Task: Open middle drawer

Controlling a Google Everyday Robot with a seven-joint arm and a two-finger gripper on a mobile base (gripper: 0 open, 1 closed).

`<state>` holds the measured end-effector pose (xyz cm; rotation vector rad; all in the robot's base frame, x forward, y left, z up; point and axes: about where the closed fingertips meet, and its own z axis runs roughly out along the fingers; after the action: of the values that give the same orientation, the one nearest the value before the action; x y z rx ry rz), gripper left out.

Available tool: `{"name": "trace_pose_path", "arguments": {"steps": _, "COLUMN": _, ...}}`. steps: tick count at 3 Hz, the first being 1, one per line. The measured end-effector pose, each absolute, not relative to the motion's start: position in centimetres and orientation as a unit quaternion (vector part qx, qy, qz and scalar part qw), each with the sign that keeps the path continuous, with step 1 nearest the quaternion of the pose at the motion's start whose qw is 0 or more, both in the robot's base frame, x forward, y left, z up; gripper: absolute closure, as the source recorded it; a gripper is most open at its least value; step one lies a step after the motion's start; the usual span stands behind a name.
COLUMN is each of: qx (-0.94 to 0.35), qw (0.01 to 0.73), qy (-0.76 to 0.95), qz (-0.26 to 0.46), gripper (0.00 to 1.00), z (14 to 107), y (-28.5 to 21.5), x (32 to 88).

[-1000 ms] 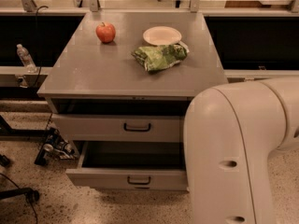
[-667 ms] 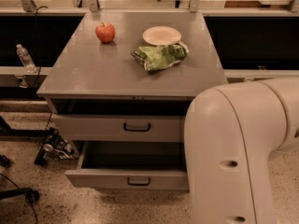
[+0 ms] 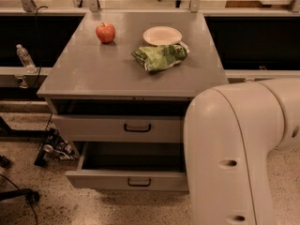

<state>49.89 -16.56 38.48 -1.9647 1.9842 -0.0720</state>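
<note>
The grey cabinet (image 3: 117,74) fills the middle of the camera view. Its middle drawer (image 3: 108,179), a low wide grey front with a small black pull handle (image 3: 139,182), stands pulled out toward me, and its dark inside shows. Above it is the taller drawer front (image 3: 93,128) with the bigger black handle (image 3: 137,128), with a dark gap under the cabinet top. The lowest drawer is hidden below the pulled-out one. My white arm (image 3: 229,153) covers the right side of both fronts. My gripper is out of view.
On the cabinet top lie a red apple (image 3: 105,32), a white plate (image 3: 162,35) and a green chip bag (image 3: 159,56). A water bottle (image 3: 24,57) stands on the left ledge. Cables and a chair base (image 3: 21,193) lie on the speckled floor at the left.
</note>
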Motion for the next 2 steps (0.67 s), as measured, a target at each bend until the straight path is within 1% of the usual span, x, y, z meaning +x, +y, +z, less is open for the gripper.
{"name": "trace_pose_path", "arguments": {"steps": 1, "qx": -0.696, "qw": 0.171, "qy": 0.697, "qz": -0.024, "gripper": 0.23, "z": 38.3, "y": -16.3, "x": 49.8}}
{"name": "trace_pose_path", "arguments": {"steps": 2, "qx": -0.696, "qw": 0.180, "qy": 0.694, "qz": -0.029, "gripper": 0.54, "z": 39.5, "y": -16.7, "x": 49.4}}
